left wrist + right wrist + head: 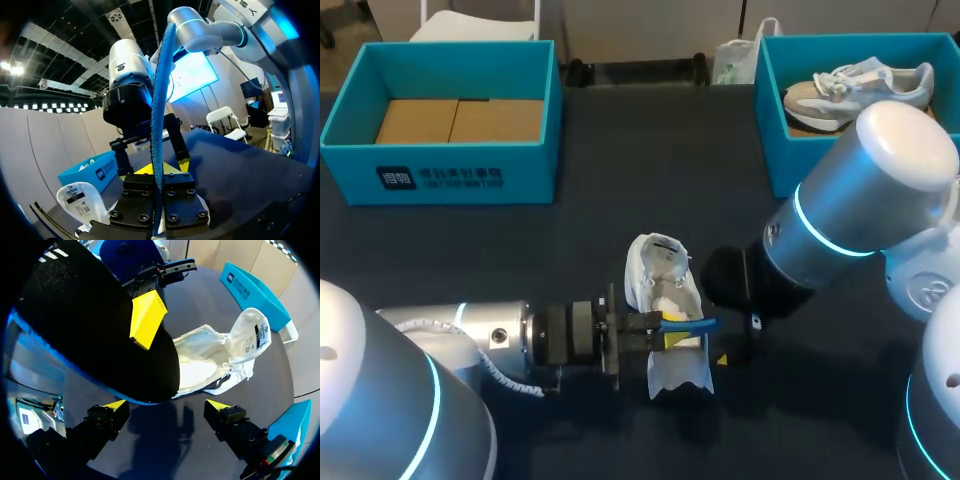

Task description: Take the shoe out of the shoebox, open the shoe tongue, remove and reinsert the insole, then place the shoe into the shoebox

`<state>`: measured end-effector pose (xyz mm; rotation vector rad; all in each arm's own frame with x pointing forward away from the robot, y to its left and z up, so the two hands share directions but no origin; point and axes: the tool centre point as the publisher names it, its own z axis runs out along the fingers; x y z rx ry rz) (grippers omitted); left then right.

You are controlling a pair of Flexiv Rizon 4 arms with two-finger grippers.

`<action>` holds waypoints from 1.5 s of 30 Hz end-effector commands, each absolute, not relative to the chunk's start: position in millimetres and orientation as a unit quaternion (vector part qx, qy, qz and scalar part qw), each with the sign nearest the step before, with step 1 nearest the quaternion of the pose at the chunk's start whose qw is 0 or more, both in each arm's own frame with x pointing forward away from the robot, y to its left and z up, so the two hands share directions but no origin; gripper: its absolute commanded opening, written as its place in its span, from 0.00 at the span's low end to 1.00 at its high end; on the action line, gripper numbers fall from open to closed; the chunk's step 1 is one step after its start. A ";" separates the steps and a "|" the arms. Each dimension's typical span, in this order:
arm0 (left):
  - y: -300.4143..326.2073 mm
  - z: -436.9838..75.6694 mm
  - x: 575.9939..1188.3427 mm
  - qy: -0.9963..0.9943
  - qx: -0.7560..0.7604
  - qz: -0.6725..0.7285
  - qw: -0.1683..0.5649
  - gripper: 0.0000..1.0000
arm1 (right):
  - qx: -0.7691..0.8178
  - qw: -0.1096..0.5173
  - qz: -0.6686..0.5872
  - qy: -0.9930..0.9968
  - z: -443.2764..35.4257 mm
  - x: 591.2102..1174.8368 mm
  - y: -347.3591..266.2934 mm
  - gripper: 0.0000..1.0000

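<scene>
1. Pincer state: left gripper [665,338] is clamped on the insole [688,325], one yellow tip on each face. In the left wrist view the insole stands edge-on between its fingers, blue rim showing.
2. right gripper [165,405] has its fingers spread wide and holds nothing. The dark table [620,190] lies between its tips.
3. In the right wrist view the insole's black face fills the space ahead of the right gripper. One of the left gripper's yellow fingertips [146,319] is pressed on that face.
4. Insole is held above the white shoe [662,280], clear of its opening as far as I can tell.
5. White shoe sits on the table between the two arms, opening up, well apart from both boxes.
6. Its tongue [250,330] is folded back, with the label side showing.
7. Right arm comes in from the right. In the head view its wrist hides most of its gripper, just beside the shoe.
8. teal box [440,175] at far left holds cardboard.
9. second teal box [770,140] at far right holds a grey-white sneaker [860,88].
</scene>
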<state>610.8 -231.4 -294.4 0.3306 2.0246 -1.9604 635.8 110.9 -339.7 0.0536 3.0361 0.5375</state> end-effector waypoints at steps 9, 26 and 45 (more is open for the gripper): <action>-239.3 -314.5 627.3 0.707 0.117 -0.680 0.156 0.00 | 0.017 0.030 0.175 0.984 -340.5 634.7 109.9 1.00; -237.6 -345.3 638.1 0.727 0.134 -0.650 0.176 0.00 | 0.017 0.030 0.175 0.984 -340.5 634.7 109.9 1.00; -221.2 -324.3 632.3 0.704 0.171 -0.650 0.231 0.00 | 0.017 0.030 0.175 0.984 -340.5 634.7 109.9 1.00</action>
